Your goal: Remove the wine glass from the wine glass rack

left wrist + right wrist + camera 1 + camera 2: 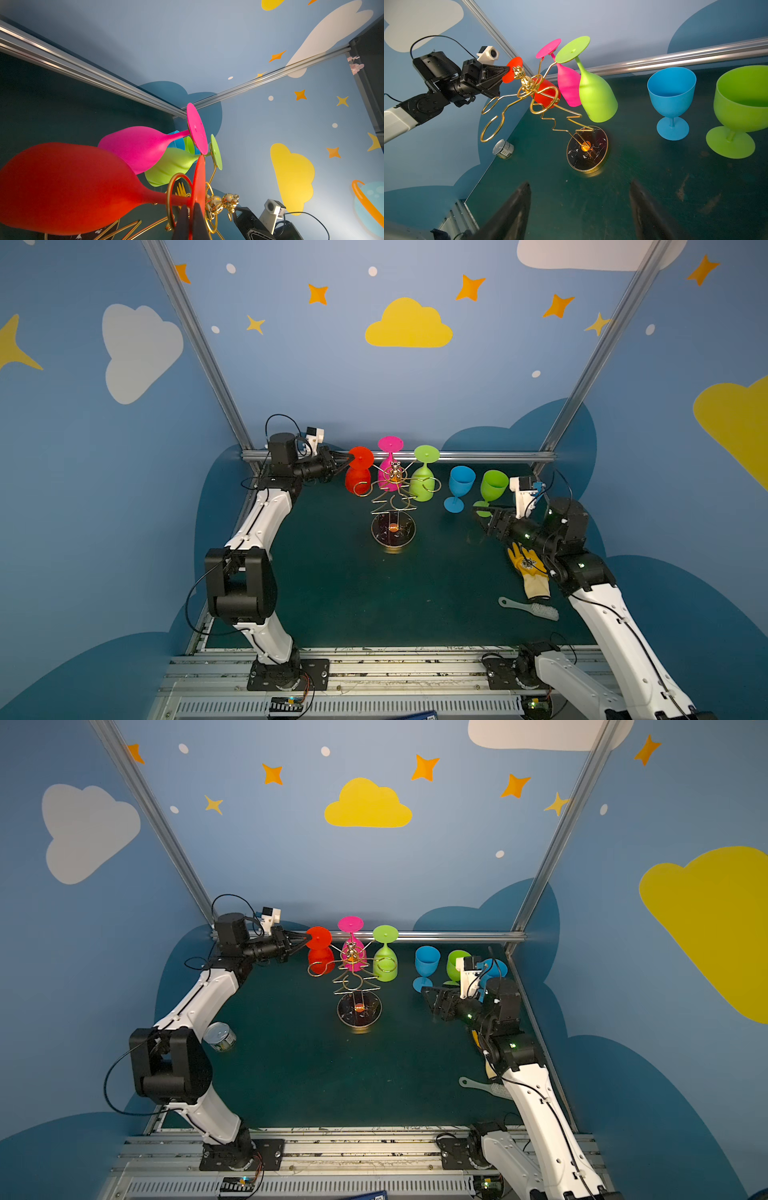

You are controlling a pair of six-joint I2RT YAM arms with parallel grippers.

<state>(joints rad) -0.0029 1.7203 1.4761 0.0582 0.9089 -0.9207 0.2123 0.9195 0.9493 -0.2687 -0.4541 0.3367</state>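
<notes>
The wine glass rack (393,506) (358,986) (550,116), gold wire on a round dark base, stands mid-table at the back. A red wine glass (358,477) (320,959) (62,187) (547,94) hangs upside down in a ring on the rack's left side. My left gripper (351,457) (309,937) (191,205) is shut on the rim of its round foot. A pink glass (390,466) and a lime glass (424,487) hang upside down beside it. My right gripper (480,518) (428,1000) (580,185) stands open and empty, well above the table, to the right of the rack.
A blue goblet (459,487) and a green goblet (493,487) stand upright right of the rack. A yellow glove (530,568) and a brush (532,608) lie under the right arm. A tin can (220,1036) lies beside the left arm.
</notes>
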